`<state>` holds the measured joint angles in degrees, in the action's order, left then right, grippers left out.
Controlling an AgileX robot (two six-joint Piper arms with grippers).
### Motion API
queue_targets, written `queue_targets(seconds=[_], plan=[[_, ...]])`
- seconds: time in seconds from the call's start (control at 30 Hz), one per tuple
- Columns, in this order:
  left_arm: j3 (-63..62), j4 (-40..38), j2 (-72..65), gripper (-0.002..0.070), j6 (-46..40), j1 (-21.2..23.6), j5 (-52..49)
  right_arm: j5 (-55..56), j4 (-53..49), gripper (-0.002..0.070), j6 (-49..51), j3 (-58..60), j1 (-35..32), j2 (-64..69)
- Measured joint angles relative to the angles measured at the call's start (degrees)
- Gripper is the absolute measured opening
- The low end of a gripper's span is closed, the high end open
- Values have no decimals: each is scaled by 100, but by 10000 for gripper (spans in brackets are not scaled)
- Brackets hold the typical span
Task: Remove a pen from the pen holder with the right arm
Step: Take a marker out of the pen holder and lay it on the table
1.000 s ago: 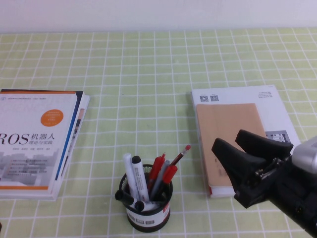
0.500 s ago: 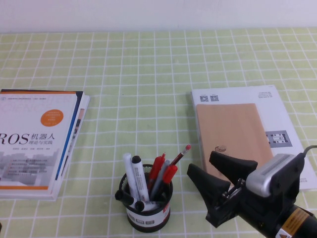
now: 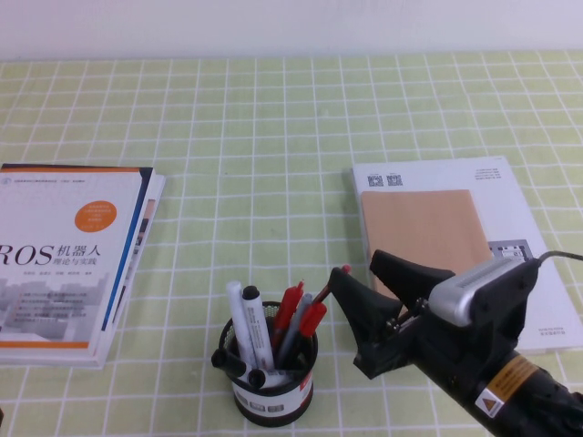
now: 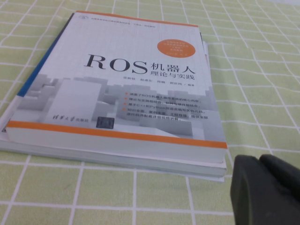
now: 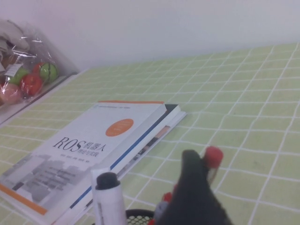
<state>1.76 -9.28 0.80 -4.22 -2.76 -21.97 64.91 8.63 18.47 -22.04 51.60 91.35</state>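
A black mesh pen holder [image 3: 270,390] stands near the table's front edge, holding white markers [image 3: 244,319], red pens [image 3: 293,305] and a slim pen with a red cap [image 3: 333,283] that leans right. My right gripper [image 3: 357,270] hovers open just right of the holder, its fingertips level with that red cap. In the right wrist view one dark finger [image 5: 190,187] rises beside the red cap [image 5: 213,156], with a white marker [image 5: 108,194] close by. My left gripper [image 4: 267,187] rests low beside the ROS book [image 4: 126,93], its jaws together.
The ROS book [image 3: 64,259] lies at the left. A white booklet with a tan notebook [image 3: 424,228] on it lies at the right, partly under my right arm. A bag of colourful items [image 5: 23,70] sits at the table's far left edge. Green checked cloth covers the table.
My right gripper has swung left from over the tan notebook to the pen holder's right side, staying open. The pens have not moved.
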Motion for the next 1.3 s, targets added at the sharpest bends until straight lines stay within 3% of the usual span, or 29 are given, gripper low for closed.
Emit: queue_targets(seconds=[0.67, 0.9, 1.3], plan=[[0, 0, 0, -8, 0, 0, 0, 14, -25, 398, 297, -618, 0, 553], [0, 0, 0, -8, 0, 0, 0, 14, -48, 322, 297, -668, 0, 666], [0, 0, 0, -8, 0, 0, 0, 26, -152, 117, 302, -668, 0, 666]])
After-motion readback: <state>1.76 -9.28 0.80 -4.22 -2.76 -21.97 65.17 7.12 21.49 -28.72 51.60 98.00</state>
